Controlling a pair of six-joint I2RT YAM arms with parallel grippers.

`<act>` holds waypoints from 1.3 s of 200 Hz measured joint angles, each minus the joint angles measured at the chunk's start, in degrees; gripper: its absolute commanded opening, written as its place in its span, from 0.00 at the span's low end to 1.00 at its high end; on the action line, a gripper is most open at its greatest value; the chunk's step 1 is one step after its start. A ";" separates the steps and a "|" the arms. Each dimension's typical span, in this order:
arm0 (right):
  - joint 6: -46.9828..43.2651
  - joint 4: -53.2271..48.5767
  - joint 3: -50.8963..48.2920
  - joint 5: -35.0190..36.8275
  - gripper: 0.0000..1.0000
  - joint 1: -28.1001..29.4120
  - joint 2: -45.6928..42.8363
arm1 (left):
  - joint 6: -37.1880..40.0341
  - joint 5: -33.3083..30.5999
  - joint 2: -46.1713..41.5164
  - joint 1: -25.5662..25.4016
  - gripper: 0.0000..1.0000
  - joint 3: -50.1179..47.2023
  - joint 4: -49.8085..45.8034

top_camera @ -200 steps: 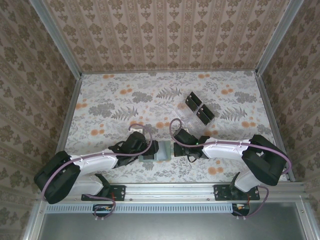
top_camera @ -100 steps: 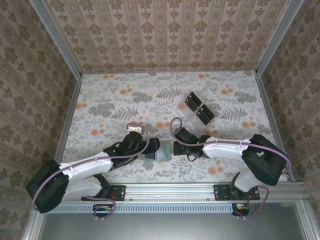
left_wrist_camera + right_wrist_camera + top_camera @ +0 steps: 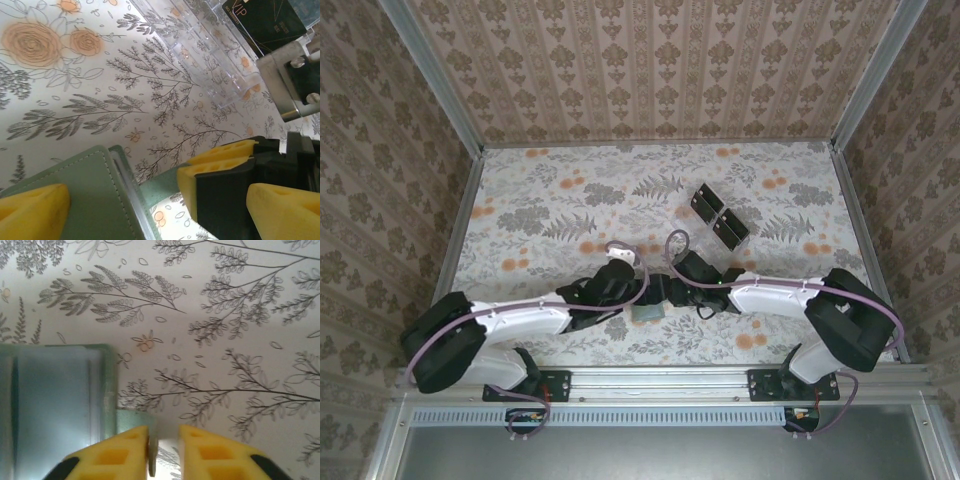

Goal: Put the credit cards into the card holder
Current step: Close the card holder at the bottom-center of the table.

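The sage-green card holder (image 3: 646,312) lies on the flowered table between both arms. In the left wrist view its stitched panel (image 3: 95,200) sits low left, under my wide open left gripper (image 3: 160,215). My right gripper (image 3: 164,452) has its jaws slightly apart; a thin green flap edge (image 3: 152,455) stands against the left finger with a gap on its other side. The holder's pale blue-green inner face (image 3: 50,405) is to the left. The black credit cards (image 3: 718,215) rest in a clear tray; one card (image 3: 265,20) is visible beyond the right gripper's fingers (image 3: 220,165).
The clear plastic tray (image 3: 200,50) lies on the table behind the holder, its near part (image 3: 692,240) bare. Patterned walls with metal rails (image 3: 460,230) fence the table. Both grippers (image 3: 655,290) crowd together over the holder.
My left gripper has swung right and now hangs over the holder next to the right gripper. The right jaws, shut on the flap before, have parted a little.
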 measured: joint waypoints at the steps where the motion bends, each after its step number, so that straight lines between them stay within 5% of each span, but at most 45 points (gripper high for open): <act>1: 0.15 -0.04 -0.09 0.02 0.35 -0.07 -0.11 | -0.07 0.02 0.28 -0.02 1.00 0.09 0.17; 69: 0.83 -4.50 -5.51 0.11 0.37 -3.52 -18.73 | -1.95 -0.15 8.59 -0.66 1.00 0.42 4.92; 115: 0.96 -3.32 -8.15 -2.86 0.13 -3.56 -25.66 | -3.08 -0.66 9.18 -0.74 1.00 0.57 5.92; 154: 3.08 3.69 -12.57 -7.76 0.01 -3.34 -26.01 | -3.19 -0.83 7.32 -0.26 1.00 0.57 4.79; 260: 6.67 18.73 -13.88 -9.64 0.00 3.65 -15.41 | -3.50 -0.72 3.54 2.27 1.00 -0.02 3.74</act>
